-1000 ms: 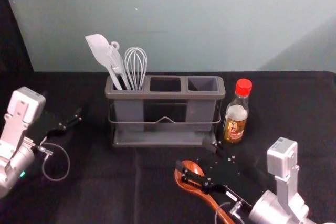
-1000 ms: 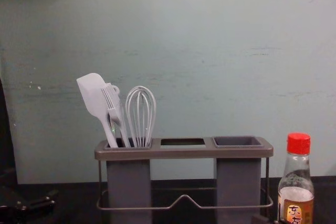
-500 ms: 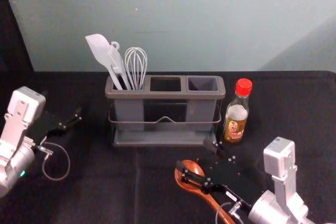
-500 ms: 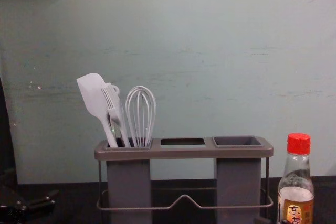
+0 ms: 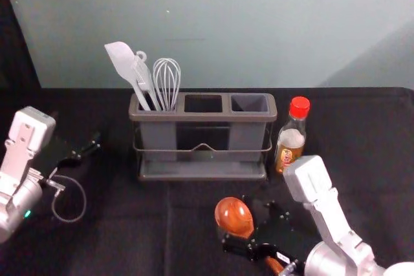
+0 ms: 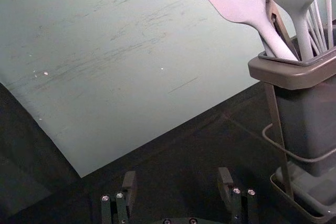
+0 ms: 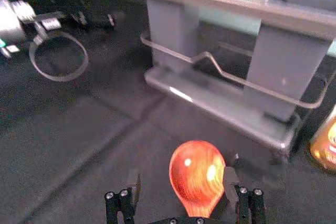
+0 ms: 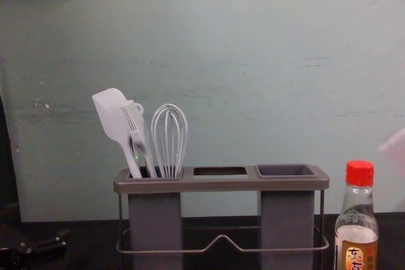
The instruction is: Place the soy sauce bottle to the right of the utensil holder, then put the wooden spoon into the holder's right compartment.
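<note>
Lying between right tool's (image 5: 237,223) fingers — spoon (image 5: 234,215)

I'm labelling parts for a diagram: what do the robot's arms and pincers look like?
The left arm and right arm are silvery white with boxy housings; the left has a green light and a looped grey cable. The left pincer and right pincer are black with silver screws.

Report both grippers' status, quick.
Left gripper: open, nothing between its fingers.
Right gripper: open, fingers apart, not clamped on the wooden spoon.
</note>
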### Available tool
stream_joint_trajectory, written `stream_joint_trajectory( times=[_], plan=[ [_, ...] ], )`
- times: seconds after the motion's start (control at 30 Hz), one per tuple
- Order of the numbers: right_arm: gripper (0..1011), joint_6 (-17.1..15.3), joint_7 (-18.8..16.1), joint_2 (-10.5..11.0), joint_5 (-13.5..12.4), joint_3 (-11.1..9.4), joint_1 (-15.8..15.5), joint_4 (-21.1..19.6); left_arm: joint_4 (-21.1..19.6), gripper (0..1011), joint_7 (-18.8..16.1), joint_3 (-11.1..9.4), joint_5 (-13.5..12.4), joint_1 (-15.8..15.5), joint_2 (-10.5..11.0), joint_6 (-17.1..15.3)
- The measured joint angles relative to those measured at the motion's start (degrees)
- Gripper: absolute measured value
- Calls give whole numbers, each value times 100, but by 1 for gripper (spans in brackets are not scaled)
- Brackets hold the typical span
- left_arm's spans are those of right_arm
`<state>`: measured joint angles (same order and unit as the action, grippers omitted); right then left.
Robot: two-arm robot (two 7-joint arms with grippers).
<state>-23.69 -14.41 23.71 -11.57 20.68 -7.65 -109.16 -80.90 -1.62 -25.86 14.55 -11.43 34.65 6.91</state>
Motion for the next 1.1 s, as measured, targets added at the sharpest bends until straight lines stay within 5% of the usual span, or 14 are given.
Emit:
stream_joint_trajectory(
  times=[0.17, 0.43, 0.67, 1.1],
  plan=[
    [1003, -1224, 155, -147, 163, 119, 285, -135, 0, 1011, 0, 0, 0, 0, 0, 0],
    [1003, -2128, 414, -558, 451, 265, 780, 131, 0, 1011, 0, 0, 0, 0, 0, 0],
    [1002, -2432, 597, -867, 642, 310, 1025, 399, 0, 1012, 0, 0, 0, 0, 0, 0],
    [1003, -2519, 417, -1199, 622, 200, 1248, 764, 0, 1012, 0, 0, 0, 0, 0, 0]
  ],
)
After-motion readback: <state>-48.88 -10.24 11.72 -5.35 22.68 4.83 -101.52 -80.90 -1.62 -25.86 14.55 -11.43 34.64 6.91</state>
